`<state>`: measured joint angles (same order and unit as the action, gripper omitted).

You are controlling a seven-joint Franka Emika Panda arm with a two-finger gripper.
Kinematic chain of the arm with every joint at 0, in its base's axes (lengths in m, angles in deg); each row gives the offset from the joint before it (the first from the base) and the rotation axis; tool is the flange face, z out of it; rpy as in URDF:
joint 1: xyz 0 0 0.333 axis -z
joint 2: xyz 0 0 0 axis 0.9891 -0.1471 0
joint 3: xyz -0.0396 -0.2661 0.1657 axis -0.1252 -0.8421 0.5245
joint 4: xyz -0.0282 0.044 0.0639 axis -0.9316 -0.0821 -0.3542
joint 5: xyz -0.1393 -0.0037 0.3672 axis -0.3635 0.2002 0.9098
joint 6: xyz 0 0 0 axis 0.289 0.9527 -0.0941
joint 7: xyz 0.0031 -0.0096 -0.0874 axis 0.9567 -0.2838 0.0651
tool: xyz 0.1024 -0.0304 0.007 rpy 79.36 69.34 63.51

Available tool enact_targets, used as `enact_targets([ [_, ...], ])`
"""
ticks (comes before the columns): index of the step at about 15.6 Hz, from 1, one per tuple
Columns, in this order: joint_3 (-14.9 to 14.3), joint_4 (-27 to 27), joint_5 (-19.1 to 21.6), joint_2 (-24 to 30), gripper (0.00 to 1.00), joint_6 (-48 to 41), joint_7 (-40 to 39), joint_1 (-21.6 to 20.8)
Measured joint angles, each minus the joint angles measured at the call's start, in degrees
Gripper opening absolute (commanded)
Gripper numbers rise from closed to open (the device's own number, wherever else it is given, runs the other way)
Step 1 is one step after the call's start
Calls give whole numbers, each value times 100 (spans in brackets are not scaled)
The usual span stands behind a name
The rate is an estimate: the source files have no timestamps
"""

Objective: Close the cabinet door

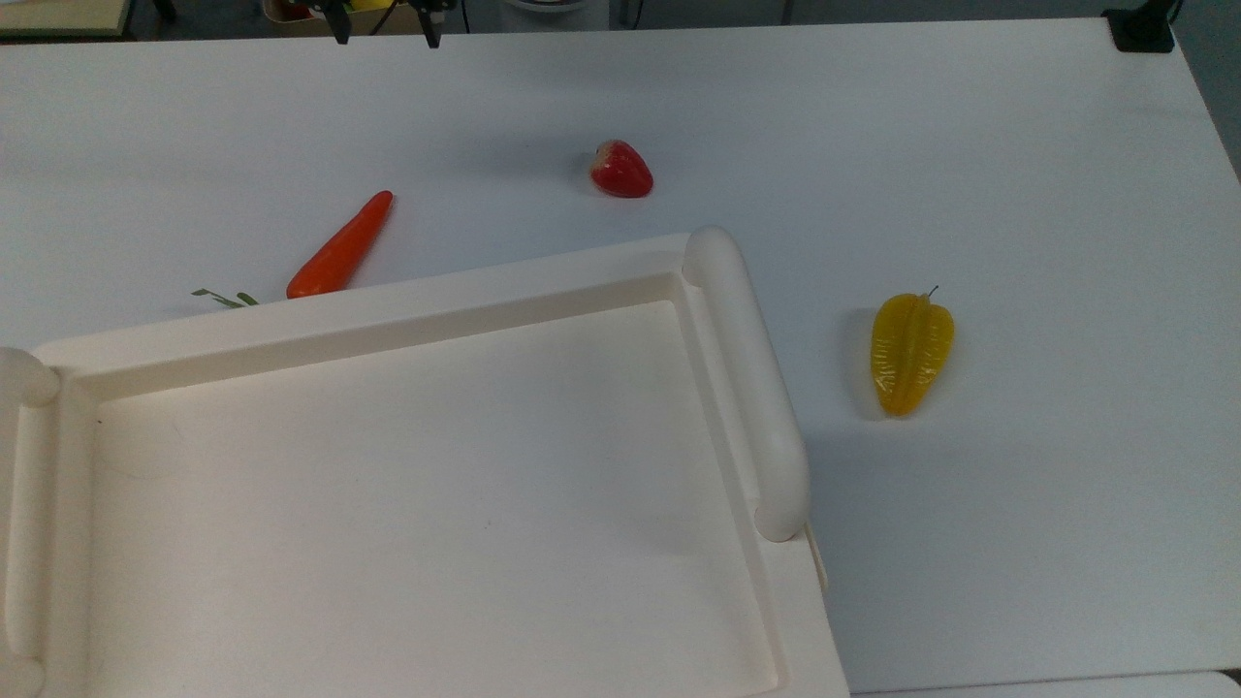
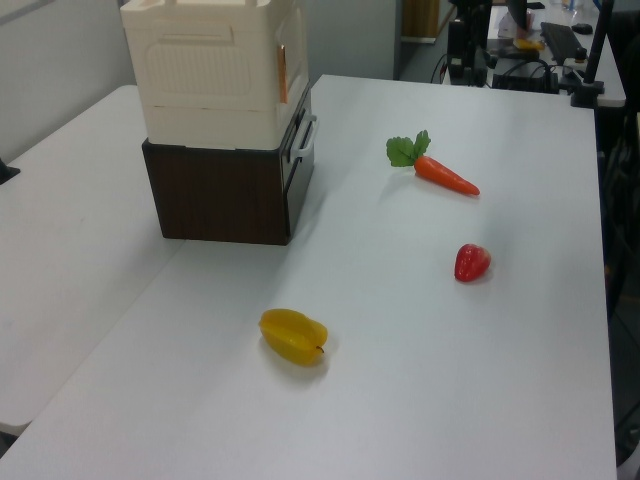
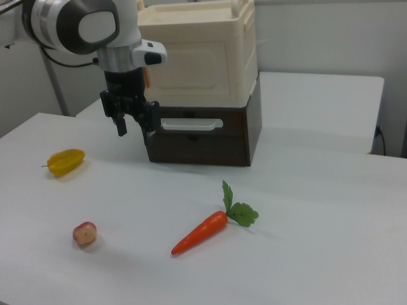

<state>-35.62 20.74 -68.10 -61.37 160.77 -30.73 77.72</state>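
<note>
My fingers (image 3: 133,126) hang spread apart, with 2 black tips pointing down and nothing between them. In the right view they are in the air above the worktop (image 3: 305,254), in front of the cabinet (image 3: 200,57), near its left corner as the right view shows it. In the top view the tips (image 1: 385,27) show at the far edge of the worktop.

The cabinet is a cream box on a dark brown base (image 3: 203,136), which has a pale handle (image 3: 191,124) on its front. The door (image 2: 291,55) lies flat against the cabinet side in the left view.

On the worktop lie 1 carrot (image 3: 202,232), 1 strawberry (image 3: 84,233) and 1 yellow fruit (image 3: 66,161), all well apart.
</note>
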Motion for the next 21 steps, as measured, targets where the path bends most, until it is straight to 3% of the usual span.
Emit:
enact_targets([
  [21, -128, -379, -65, 100, 100, -435, 123, 356],
])
